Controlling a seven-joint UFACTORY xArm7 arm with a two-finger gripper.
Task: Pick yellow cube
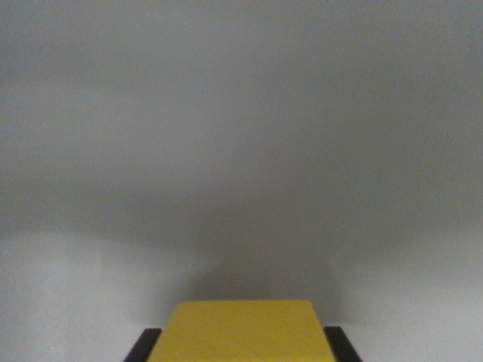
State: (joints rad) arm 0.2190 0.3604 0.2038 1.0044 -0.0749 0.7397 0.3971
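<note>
Flanking yellow cube (243, 332): gripper (243, 348) fingers

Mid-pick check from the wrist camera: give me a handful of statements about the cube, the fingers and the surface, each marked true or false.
1. The yellow cube sits at the bottom centre of the wrist view. True.
2. Dark fingers show on both sides of the cube. True.
3. The cube is red. False: it is yellow.
4. A second object lies on the grey surface beyond the cube. False: only plain surface shows there.
5. The cube lies outside the gripper, off to the wrist view's right. False: it is between the fingers.
</note>
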